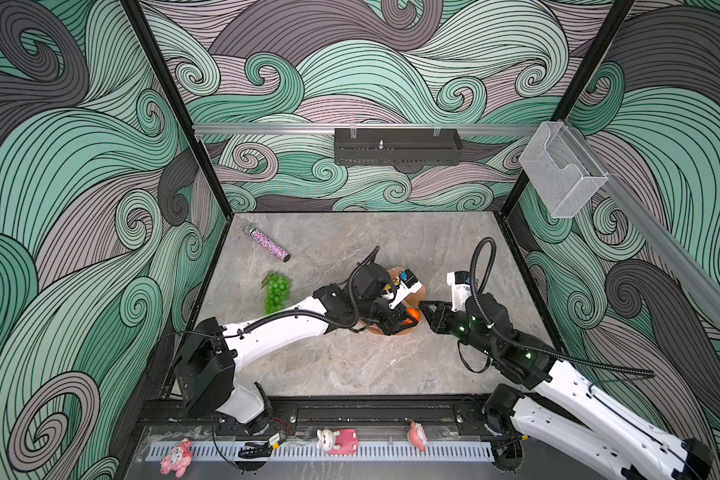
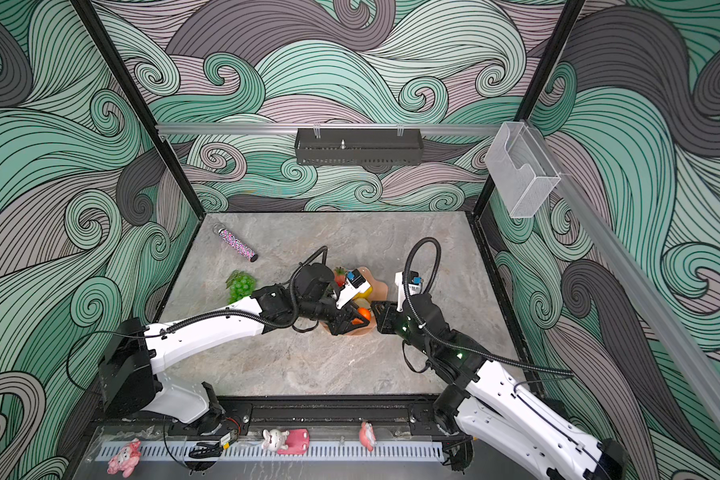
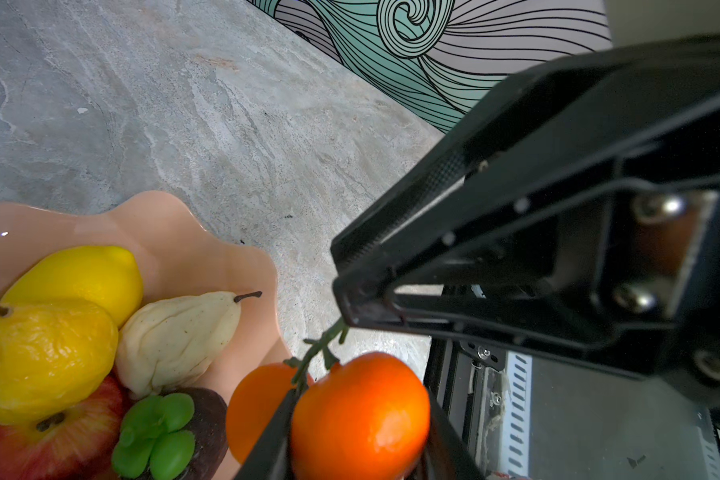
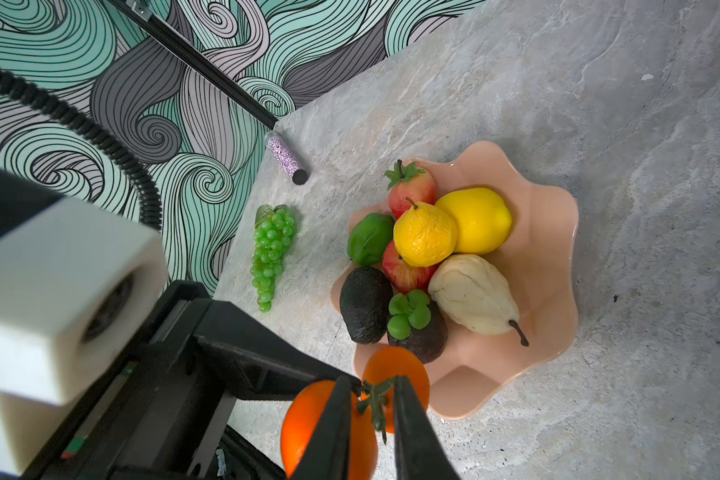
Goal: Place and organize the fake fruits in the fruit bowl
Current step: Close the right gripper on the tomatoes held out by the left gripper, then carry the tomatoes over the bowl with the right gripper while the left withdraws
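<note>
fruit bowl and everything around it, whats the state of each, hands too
left hand, shut on oranges
right hand, shut on orange stem
fruit bowl, upright, partly filled
grape bunch, lying on table, outside bowl
sparkly tube, lying on its side on table

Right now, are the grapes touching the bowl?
Apart. The right wrist view shows a strip of bare table between the grapes and the bowl.

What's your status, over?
Left fingers clamp one glossy plastic orange; right fingers pinch its green stem. Salmon-pink scalloped bowl part-filled; green plastic grape bunch outside on table. Nothing blocking.
</note>
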Tool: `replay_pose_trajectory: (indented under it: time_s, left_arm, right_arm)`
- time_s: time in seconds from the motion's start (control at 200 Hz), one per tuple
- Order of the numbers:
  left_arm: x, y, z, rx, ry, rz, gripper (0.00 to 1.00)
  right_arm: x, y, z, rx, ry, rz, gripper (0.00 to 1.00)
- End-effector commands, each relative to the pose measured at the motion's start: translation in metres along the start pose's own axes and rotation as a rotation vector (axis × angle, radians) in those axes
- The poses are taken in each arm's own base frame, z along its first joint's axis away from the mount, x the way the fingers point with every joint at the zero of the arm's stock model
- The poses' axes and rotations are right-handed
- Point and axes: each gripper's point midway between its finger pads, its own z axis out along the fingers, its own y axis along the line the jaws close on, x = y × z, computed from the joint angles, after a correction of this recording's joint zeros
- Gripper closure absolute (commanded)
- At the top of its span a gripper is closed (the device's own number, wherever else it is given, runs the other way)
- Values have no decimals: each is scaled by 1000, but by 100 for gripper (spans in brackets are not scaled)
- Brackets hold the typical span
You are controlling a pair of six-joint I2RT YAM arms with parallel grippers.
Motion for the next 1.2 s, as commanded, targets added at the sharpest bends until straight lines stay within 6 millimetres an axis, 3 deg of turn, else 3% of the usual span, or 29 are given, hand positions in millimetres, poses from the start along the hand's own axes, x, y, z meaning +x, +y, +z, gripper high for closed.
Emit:
replay_pose_trajectory:
  time_s: [0.0,0.255,0.355,0.46,0.615,0.706,0.971,1.196]
  left_arm:
    - [-6,-4,-1,3,-22,32,71]
    - [-4,-7,-2,11,-9,47,67]
    - [-3,-8,-8,4,6,66,52]
    - [0,4,-14,-70,-21,61,36]
    - [-9,29,-60,-290,-187,15,19]
    - [-1,45,-85,-409,-234,-12,17]
    - [48,99,-156,-783,-338,-186,16]
    - [88,124,-193,-942,-394,-283,11]
  right_arm:
    - [-4,3,2,-10,-18,-13,86]
    - [-4,2,3,-1,-14,-38,100]
    - [-6,1,3,11,-19,-63,100]
    - [-12,-1,6,47,-28,-121,100]
    - [-21,-3,14,120,-18,-228,100]
    - [-28,-3,20,151,-21,-275,100]
    - [-32,-16,34,296,-6,-315,100]
    - [-31,-15,52,378,-32,-314,100]
